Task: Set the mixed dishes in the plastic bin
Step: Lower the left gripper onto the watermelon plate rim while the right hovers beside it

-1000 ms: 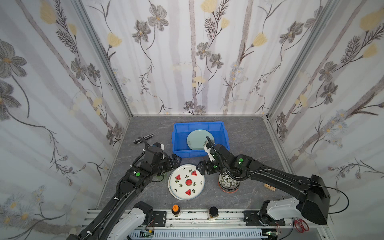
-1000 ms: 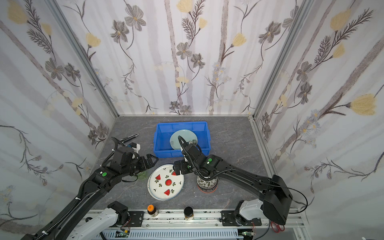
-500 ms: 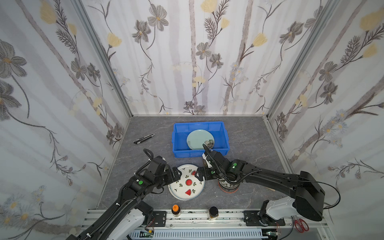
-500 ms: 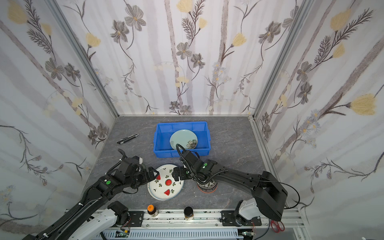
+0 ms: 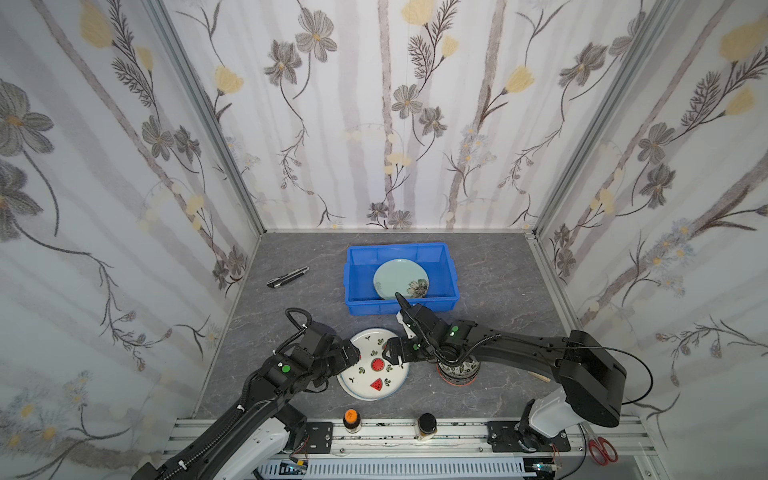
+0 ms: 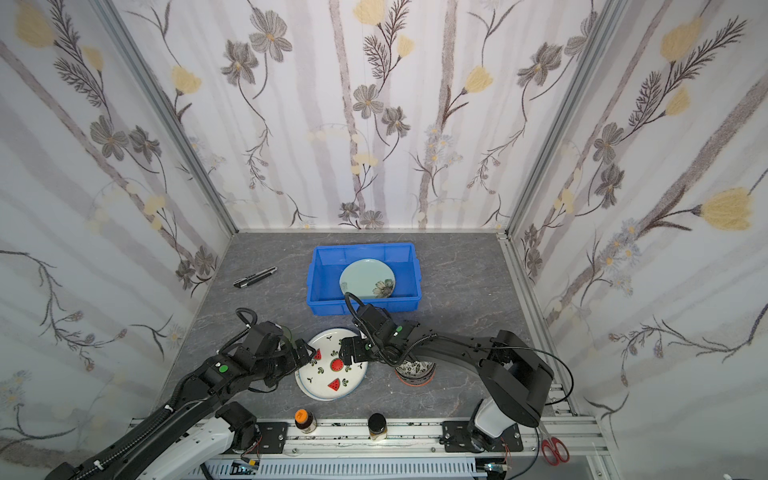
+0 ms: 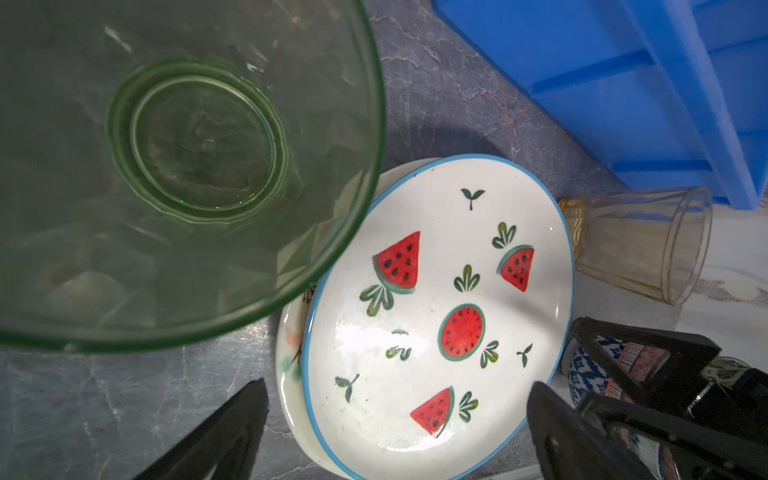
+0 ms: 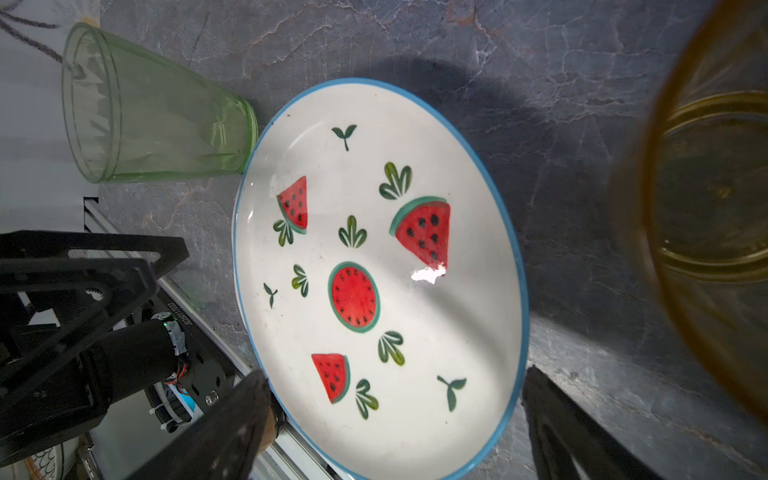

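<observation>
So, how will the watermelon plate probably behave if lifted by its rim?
The watermelon plate shows bright glare, so its glaze is likely slippery. It looks like rigid ceramic, probably heavy for its size and breakable. It rests on a cream plate, so a push may slide it.

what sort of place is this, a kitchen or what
Probably a robot test booth, not a home kitchen: the left arm and right arm sit on an aluminium rail, and wallpapered panels box in a grey tabletop.
</observation>
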You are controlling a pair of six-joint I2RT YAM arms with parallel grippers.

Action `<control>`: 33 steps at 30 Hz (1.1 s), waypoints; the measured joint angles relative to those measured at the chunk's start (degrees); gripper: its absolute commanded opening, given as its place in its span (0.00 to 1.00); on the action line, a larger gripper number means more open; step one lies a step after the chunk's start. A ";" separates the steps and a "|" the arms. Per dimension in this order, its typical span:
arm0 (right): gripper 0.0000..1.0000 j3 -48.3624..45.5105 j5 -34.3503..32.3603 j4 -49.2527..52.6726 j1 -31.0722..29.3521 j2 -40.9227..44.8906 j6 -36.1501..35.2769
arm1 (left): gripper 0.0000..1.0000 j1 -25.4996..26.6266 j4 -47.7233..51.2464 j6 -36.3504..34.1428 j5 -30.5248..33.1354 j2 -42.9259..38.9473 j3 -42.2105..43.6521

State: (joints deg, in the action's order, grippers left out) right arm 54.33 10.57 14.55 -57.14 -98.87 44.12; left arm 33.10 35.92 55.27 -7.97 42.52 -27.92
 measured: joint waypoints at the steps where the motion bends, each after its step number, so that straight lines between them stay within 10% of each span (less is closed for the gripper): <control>1: 0.94 0.00 0.02 -0.02 0.00 -0.11 0.00 | 1.00 0.07 -0.33 0.24 0.00 0.15 0.11; 33: 0.93 -1.05 0.24 -1.16 0.13 -1.97 0.37 | 1.00 0.98 -11.65 1.51 0.28 9.18 3.26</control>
State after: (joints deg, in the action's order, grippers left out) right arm 53.28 10.81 13.39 -57.01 -100.84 44.49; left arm 34.09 24.27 56.77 -7.68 51.70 -24.67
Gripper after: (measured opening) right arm 0.930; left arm 0.997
